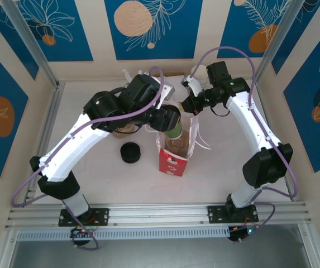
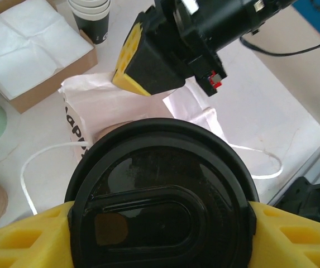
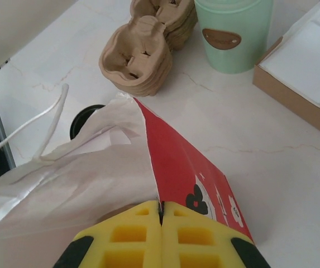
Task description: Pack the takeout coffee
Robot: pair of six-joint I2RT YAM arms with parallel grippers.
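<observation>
The takeout coffee (image 2: 160,195), a cup under a round black lid, sits between the yellow fingers (image 2: 25,240) of my left gripper (image 2: 160,229), which is shut on it. It hangs just above the open mouth of the paper bag (image 2: 120,103), red outside and white inside. The top view has my left gripper (image 1: 170,119) at the bag's (image 1: 171,162) far left corner. My right gripper (image 3: 161,211) is shut on the bag's upper rim (image 3: 148,139), pinching the paper edge. From above, the right gripper (image 1: 192,114) is at the bag's far right corner.
A low stack of black lids (image 1: 130,152) lies left of the bag. Behind it stand a mint green cup (image 3: 233,33), pulp cup carriers (image 3: 143,53), a cardboard box of white napkins (image 2: 31,56) and stacked lidless cups (image 2: 92,17). The bag's white handles (image 2: 48,156) trail on the table.
</observation>
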